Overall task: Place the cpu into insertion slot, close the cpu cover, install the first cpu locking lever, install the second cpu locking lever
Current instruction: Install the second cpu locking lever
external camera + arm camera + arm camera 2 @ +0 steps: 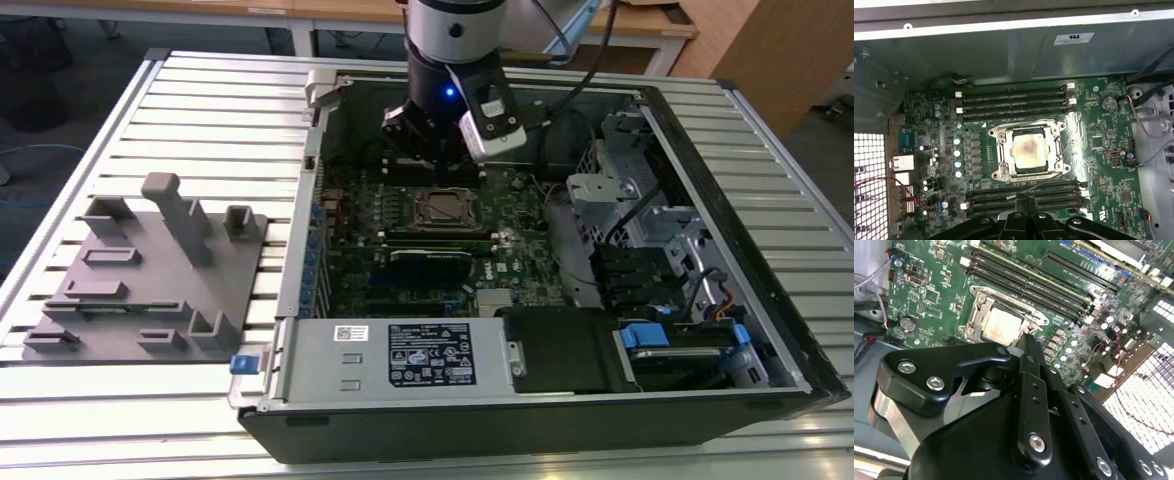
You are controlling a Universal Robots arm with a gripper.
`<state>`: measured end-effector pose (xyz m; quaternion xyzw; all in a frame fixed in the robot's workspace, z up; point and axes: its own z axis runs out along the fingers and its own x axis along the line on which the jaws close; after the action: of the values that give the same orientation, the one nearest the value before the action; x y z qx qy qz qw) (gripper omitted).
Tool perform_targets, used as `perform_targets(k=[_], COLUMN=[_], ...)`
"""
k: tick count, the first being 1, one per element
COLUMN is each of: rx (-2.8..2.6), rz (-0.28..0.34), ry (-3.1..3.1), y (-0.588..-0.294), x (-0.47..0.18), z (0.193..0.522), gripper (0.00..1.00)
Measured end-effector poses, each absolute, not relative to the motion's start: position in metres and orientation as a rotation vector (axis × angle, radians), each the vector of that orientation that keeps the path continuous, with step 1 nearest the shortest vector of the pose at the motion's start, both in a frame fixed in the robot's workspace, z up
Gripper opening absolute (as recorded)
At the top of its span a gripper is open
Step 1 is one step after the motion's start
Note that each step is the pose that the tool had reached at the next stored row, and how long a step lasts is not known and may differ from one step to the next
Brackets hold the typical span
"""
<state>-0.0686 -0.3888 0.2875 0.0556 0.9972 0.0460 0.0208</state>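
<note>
My gripper (1026,202) hangs just above the board (1094,165), near the edge of the socket and over the memory slots (1024,192) next to it. Fingers (1026,347) are pressed together, nothing between them, so it's closed and empty. In the exterior view the gripper (430,172) sits low inside the case (747,330), just behind the socket.

Status as I read it:
- cpu (1029,150): in the insertion slot (1001,172), lying flat, silver top showing. Done.
- cpu cover (1054,131): down flat around the chip, chip visible through its window. Looks done.
- Levers: thin wire rods run along the socket sides. One lever (1046,184) lies at a slant across the near slots, its end close to my fingertips; I judge that one not latched yet. The other lever (1021,123) lies along the far side of the frame; can't tell whether it's hooked.

So roughly halfway: placing and covering done, locking in hand or still open.

Containers:
- Slot holds the cpu, frame on top.
- Case is open, lying on the slatted table (200,90); inside it the board, a power supply (400,355) at the near end and drive cages (641,220) on the exterior view's right.
- Grey fixture tray (147,290) beside the case, on the exterior view's left: I see a thin green board in its long front holder.
</note>
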Motion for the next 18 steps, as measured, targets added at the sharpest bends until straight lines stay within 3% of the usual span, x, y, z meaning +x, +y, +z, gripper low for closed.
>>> perform_targets(k=[18], rx=[0.173], rz=[0.143], ry=[3.092], y=[-0.389], x=[-0.069], z=[0.272], gripper=[0.11])
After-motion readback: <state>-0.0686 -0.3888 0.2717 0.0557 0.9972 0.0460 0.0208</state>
